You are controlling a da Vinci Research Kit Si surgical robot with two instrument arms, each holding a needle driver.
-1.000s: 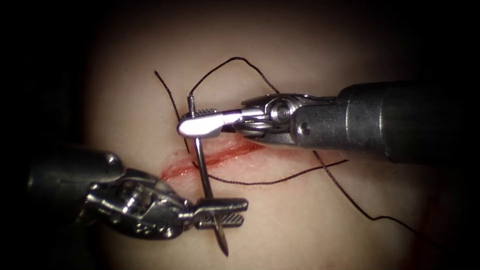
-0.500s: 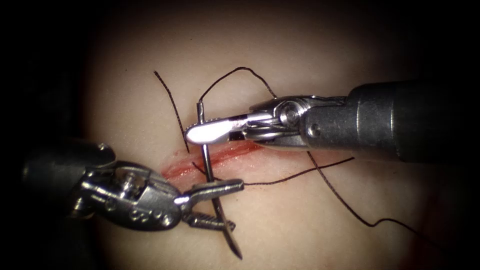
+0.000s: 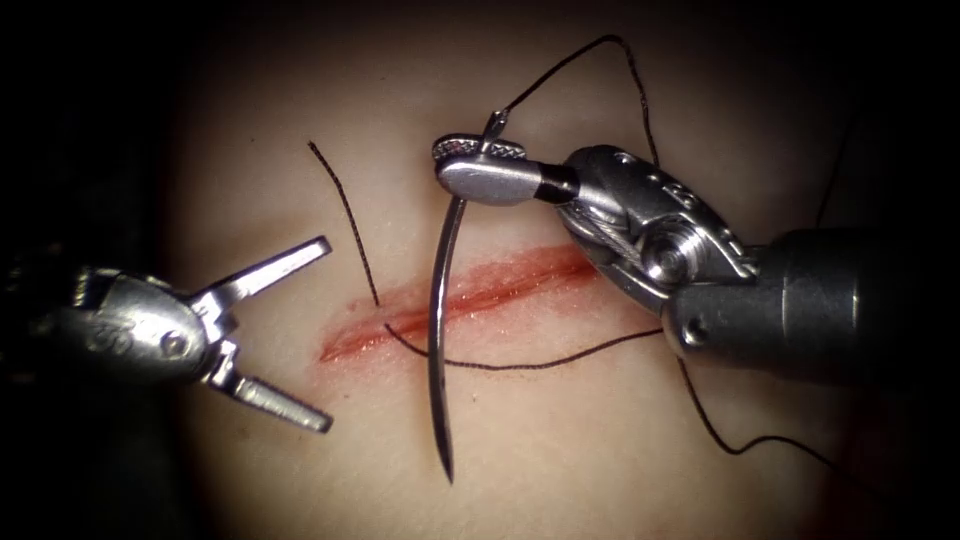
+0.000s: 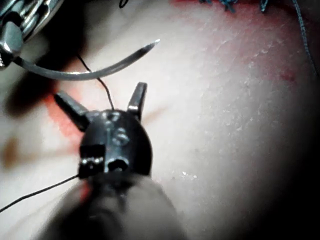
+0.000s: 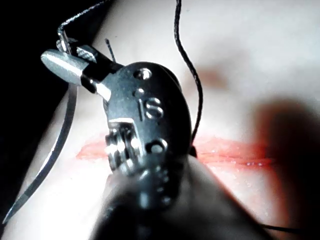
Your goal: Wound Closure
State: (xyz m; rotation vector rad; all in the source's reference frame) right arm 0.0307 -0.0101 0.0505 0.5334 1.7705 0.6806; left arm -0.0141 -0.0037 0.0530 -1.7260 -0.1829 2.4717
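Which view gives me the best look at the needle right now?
The endoscope view: the whole needle shows, clear of the tissue, held near its thread end by the right tool, point hanging past the cut. The left wrist view shows its pointed part beyond the open, empty left tool; the right wrist view shows its curve below the jaws.

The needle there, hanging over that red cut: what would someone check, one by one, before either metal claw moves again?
1. Needle held: ok. The right tool is shut on it near the thread end.
2. Needle out of the tissue: ok. Its whole curve shows above the surface, and the point hangs free below the cut.
3. Left tool free: ok. It is open, holds nothing, and sits left of the cut.
4. Thread attached to the needle: ok. It loops up from the needle's end.
5. Thread through the cut: ok. A strand lies across it.
6. Thread tangled behind the right tool: cannot tell.
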